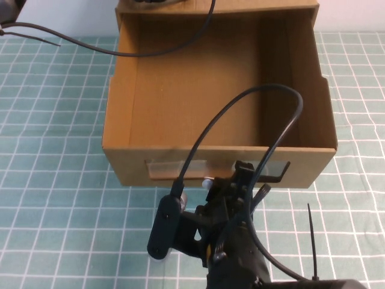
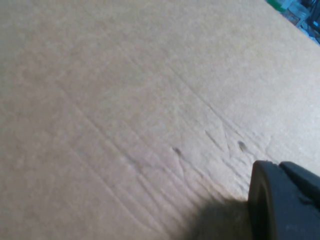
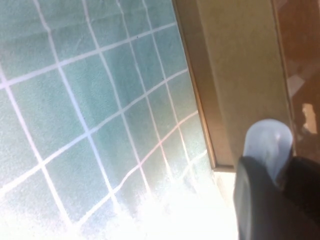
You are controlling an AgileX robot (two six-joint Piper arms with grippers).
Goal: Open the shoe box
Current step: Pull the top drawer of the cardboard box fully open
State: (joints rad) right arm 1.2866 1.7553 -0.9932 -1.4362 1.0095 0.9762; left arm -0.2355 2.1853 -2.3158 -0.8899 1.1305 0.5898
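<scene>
Right gripper (image 1: 242,173) at the open shoe box's (image 1: 180,96) front wall, left gripper (image 2: 282,200) close against the box; neither claw's opening can be told

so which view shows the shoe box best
The high view: the open shoe box shows almost whole, right pincer at its near wall. The left wrist view gives only bare cardboard beside the left pincer; the right wrist view, one wall edge.
</scene>
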